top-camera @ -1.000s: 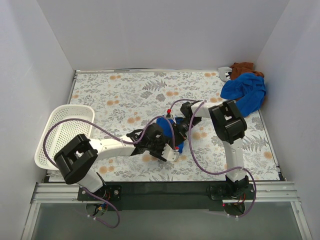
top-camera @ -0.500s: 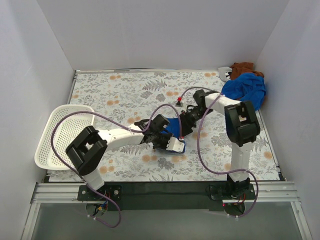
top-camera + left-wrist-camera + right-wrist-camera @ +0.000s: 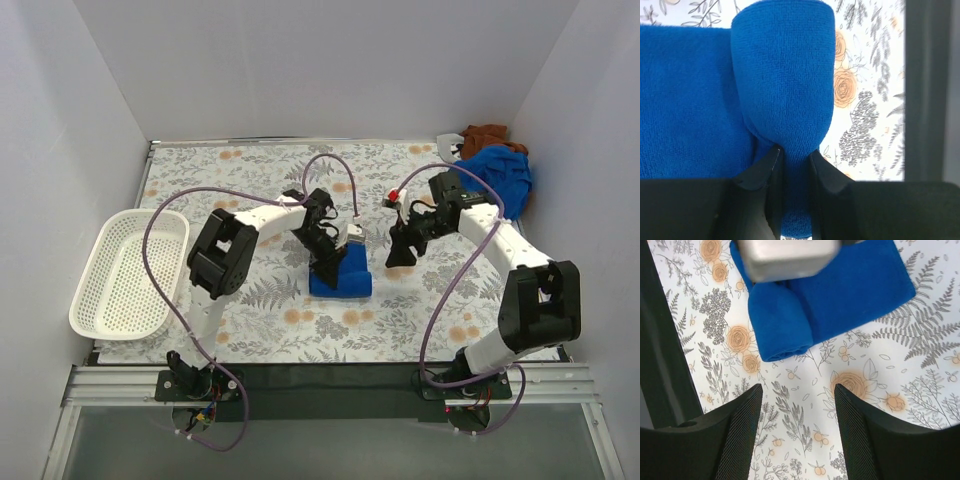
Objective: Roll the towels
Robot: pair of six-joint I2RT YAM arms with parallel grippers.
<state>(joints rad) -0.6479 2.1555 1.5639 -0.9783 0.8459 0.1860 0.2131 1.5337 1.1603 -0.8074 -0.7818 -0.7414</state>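
A soft, fine-napped royal-blue towel (image 3: 340,282) is lying near the table (image 3: 250,180) centre, partly rolled into a cylinder, with the roll axis running roughly left to right. One roll end is being pinched by the narrowed left claw (image 3: 792,156). The right claw (image 3: 797,390) is being held open, empty.

Plain white walls (image 3: 330,60) enclose the evenly lit floral-patterned surface (image 3: 240,180) on three sides, a black strip (image 3: 330,380) along the frame's bottom.

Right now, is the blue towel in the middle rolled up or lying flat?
Partly rolled: one end of the towel is a thick roll, pinched by the left gripper; the rest lies flat.
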